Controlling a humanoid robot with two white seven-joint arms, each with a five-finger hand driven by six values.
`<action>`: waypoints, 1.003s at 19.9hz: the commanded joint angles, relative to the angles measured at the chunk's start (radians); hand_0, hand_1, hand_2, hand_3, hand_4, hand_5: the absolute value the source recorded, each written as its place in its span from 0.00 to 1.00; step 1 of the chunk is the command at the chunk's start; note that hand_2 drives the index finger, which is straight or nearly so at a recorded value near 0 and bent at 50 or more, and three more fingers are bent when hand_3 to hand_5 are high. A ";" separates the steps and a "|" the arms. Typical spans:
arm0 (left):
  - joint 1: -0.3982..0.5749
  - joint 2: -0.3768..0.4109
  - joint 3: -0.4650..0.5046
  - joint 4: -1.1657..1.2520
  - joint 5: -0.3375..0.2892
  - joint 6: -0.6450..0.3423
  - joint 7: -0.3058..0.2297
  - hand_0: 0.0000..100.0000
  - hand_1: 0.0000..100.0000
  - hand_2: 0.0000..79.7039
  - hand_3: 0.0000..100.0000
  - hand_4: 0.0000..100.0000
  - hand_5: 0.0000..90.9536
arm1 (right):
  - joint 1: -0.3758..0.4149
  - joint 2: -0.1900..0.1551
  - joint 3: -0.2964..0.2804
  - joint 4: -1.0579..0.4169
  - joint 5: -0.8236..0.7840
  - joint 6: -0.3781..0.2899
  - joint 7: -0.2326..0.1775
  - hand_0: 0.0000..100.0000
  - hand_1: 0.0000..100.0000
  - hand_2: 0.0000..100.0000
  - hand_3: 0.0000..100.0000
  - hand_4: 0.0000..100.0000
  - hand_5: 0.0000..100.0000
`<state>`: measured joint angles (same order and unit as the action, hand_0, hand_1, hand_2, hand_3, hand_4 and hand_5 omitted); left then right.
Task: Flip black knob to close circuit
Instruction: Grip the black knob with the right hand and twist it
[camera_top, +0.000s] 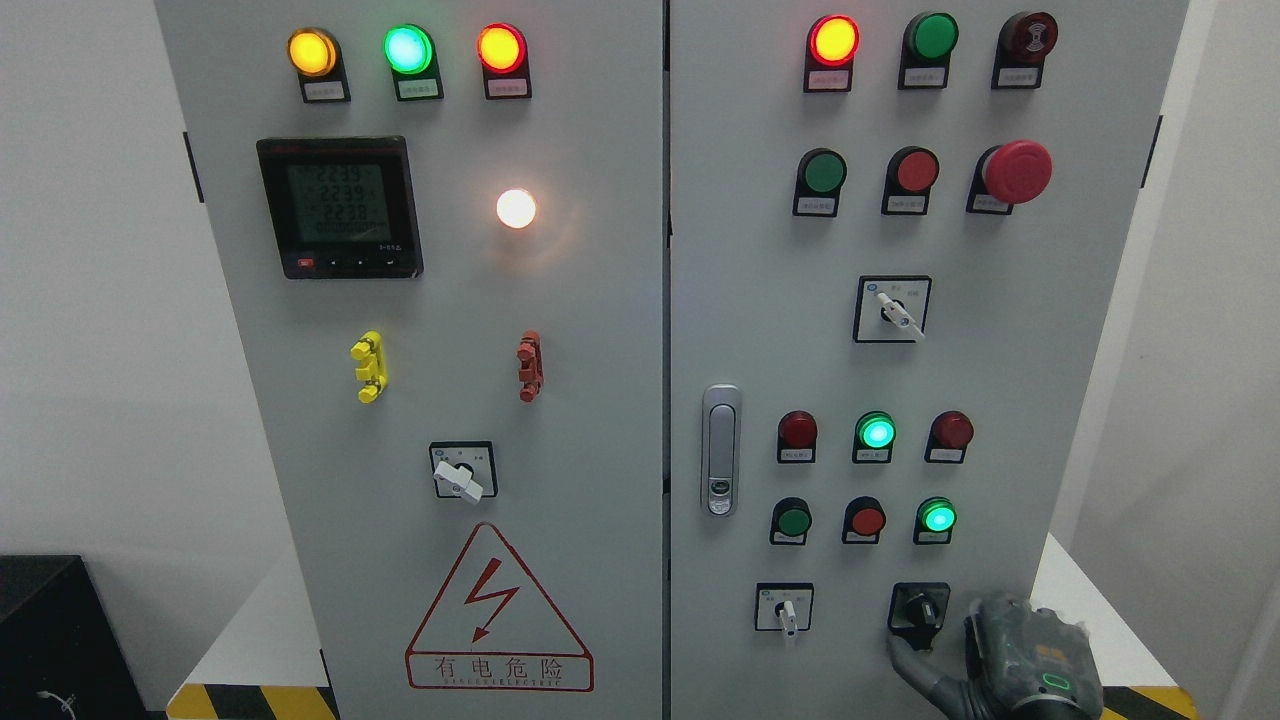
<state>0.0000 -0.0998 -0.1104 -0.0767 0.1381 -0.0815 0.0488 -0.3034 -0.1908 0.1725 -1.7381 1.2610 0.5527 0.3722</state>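
Note:
The black knob (920, 607) sits on a black square plate at the lower right of the right cabinet door (1040, 400), with its handle pointing roughly upright. My right hand (985, 650) comes in from the bottom right corner, just below and right of the knob. One grey finger (905, 660) stretches left and up, and its tip reaches the plate's lower left corner. The hand is open and nothing is clasped. The remaining fingers are hidden behind the back of the hand. My left arm is out of view.
A white selector switch (787, 612) sits left of the knob, with lit green lamps (938, 517) and push buttons above. A door latch (720, 450) is near the centre seam. The red mushroom stop button (1018, 171) juts out at the upper right.

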 joint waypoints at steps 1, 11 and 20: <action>0.020 0.000 0.000 0.000 0.000 0.000 0.000 0.12 0.56 0.00 0.00 0.00 0.00 | -0.009 0.001 -0.004 0.025 -0.003 0.003 0.001 0.03 0.11 0.93 1.00 0.90 0.88; 0.020 0.000 0.000 0.000 0.000 0.000 0.000 0.12 0.56 0.00 0.00 0.00 0.00 | -0.010 -0.004 -0.008 0.023 -0.012 0.007 -0.003 0.04 0.12 0.93 1.00 0.90 0.88; 0.020 0.000 0.000 0.000 0.000 0.000 0.000 0.12 0.56 0.00 0.00 0.00 0.00 | -0.008 -0.007 -0.021 0.023 -0.015 0.010 -0.003 0.05 0.12 0.92 1.00 0.90 0.88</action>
<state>0.0000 -0.0997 -0.1104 -0.0767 0.1380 -0.0815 0.0488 -0.3120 -0.1941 0.1617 -1.7188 1.2482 0.5620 0.3706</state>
